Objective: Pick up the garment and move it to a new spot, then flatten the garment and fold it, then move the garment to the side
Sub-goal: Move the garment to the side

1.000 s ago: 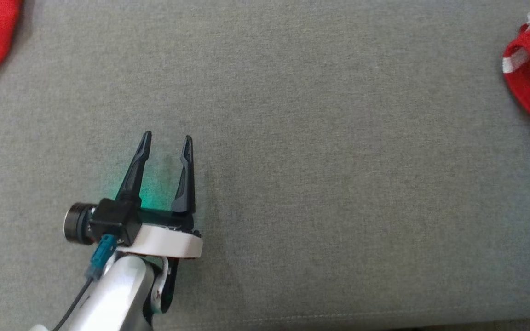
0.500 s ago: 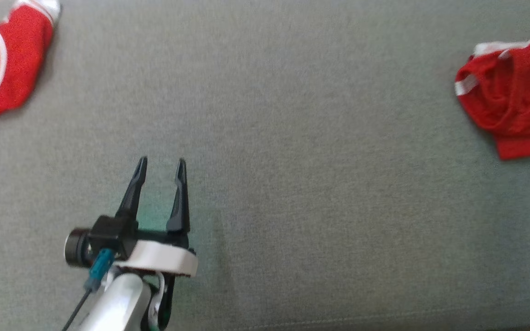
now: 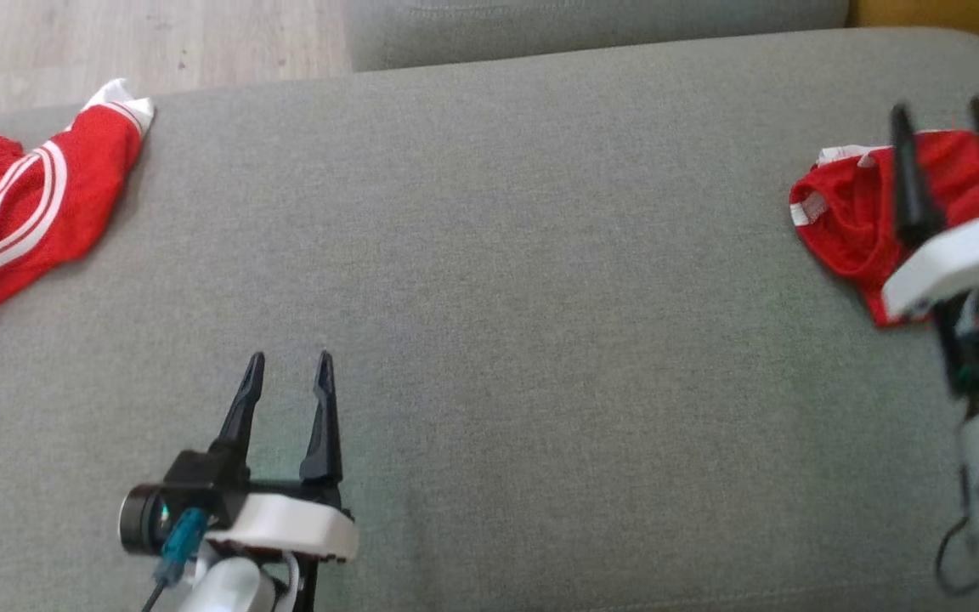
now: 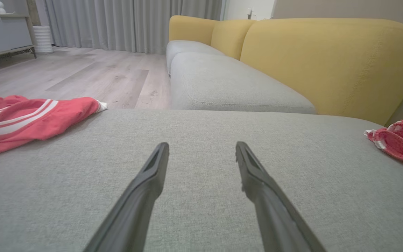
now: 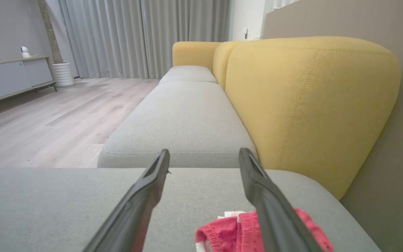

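A small crumpled red garment (image 3: pixel 842 221) with white trim lies at the right end of the grey seat cushion (image 3: pixel 540 255). My right gripper (image 3: pixel 938 115) hovers over it, open, with nothing between its fingers. In the right wrist view the crumpled garment (image 5: pixel 229 231) sits just below the right gripper (image 5: pixel 205 154). A larger red garment with white stripes (image 3: pixel 22 212) lies at the cushion's left end. My left gripper (image 3: pixel 290 361) stands open and empty over bare cushion at the near left. The left wrist view shows the left gripper (image 4: pixel 201 148), the striped garment (image 4: pixel 30 119) and the crumpled garment (image 4: pixel 401 141).
A yellow backrest (image 5: pixel 310 101) runs along the right of the sofa, close to the crumpled garment. A second grey cushion (image 3: pixel 591 30) adjoins the far edge. Wooden floor (image 3: pixel 141 42) lies beyond the far left edge. A low cabinet (image 5: pixel 9 77) stands across the room.
The head camera has tilted up, so the whole picture slid down. My right gripper has come into the head view at the right, open above the crumpled garment. The left gripper stays open.
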Available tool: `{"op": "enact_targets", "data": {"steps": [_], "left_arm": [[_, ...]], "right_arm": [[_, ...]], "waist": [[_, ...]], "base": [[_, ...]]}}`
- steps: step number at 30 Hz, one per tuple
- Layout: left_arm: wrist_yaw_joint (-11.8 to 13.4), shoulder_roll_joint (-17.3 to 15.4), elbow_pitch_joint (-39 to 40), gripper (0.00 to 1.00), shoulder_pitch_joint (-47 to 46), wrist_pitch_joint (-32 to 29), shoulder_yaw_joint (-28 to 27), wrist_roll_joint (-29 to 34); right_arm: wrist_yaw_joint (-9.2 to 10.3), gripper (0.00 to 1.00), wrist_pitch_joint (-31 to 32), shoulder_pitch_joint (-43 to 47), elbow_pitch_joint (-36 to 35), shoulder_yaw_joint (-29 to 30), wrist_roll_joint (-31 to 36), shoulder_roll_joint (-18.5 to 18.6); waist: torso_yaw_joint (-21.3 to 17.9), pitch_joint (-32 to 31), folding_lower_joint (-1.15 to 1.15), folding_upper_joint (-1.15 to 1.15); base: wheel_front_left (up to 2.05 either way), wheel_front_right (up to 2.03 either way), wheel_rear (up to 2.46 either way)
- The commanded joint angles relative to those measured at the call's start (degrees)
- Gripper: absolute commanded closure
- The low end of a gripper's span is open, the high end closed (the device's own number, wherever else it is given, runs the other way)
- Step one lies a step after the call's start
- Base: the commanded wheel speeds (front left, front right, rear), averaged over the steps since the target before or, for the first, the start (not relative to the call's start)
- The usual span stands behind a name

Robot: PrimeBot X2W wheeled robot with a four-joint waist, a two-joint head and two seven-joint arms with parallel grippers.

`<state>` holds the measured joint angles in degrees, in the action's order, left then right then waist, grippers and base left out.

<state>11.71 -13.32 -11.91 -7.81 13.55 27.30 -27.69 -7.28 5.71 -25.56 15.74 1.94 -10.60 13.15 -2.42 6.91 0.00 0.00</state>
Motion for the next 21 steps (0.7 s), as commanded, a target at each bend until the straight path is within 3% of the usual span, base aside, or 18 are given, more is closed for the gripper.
{"op": "enact_targets", "data": {"steps": [1,11,21], "left_arm": [[0.5,-0.8,1.6,0.0,-0.6,0.7,-2.8,-0.4],[1.2,-1.0,1.9,0.0,3.1,1.0,-3.4,-1.1],[1.4,-0.9,1.6,0.0,5.8,1.1,-2.9,-1.7]], "right_arm": [[-0.21,0.0,-1.5,0.9,-3.6,-1.7,-0.3,-1.0],[-0.21,0.0,-5.0,13.5,-11.4,-4.2,-0.1,-9.1],[-0.21,0.0,-7.3,23.9,-18.2,-8.1,-4.4,-10.2]], "waist": [[0.0,-0.6,0.0,0.0],[-0.1,-3.7,0.0,0.0],[1.2,-6.8,0.0,0.0]], "base": [[0.0,0.0,0.0],[0.0,0.0,0.0],[0.0,0.0,0.0]]}}
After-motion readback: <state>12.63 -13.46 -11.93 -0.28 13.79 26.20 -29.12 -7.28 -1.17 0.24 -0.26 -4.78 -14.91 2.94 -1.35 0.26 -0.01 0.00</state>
